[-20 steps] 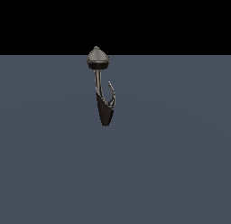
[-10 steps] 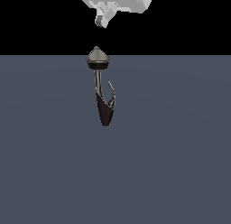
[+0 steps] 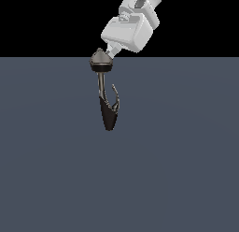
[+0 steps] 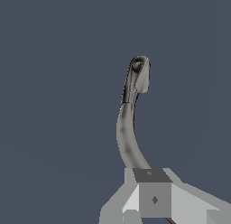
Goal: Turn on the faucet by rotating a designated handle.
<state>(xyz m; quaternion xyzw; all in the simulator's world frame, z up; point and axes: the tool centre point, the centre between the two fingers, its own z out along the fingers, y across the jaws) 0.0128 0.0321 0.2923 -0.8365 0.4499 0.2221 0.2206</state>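
1. The small dark metallic faucet (image 3: 106, 93), with grey cone cap, thin stem and tapering body, stands on the slate-grey floor (image 3: 186, 170).
2. Its thin, curved, hook-like grey handle (image 3: 115, 96) branches off on the exterior view's right.
3. The white gripper (image 3: 111, 52) hovers beside the cap; whether its jaws are apart cannot be told.
4. The handle looks rigid, slim and slippery, best pushed near its tip.
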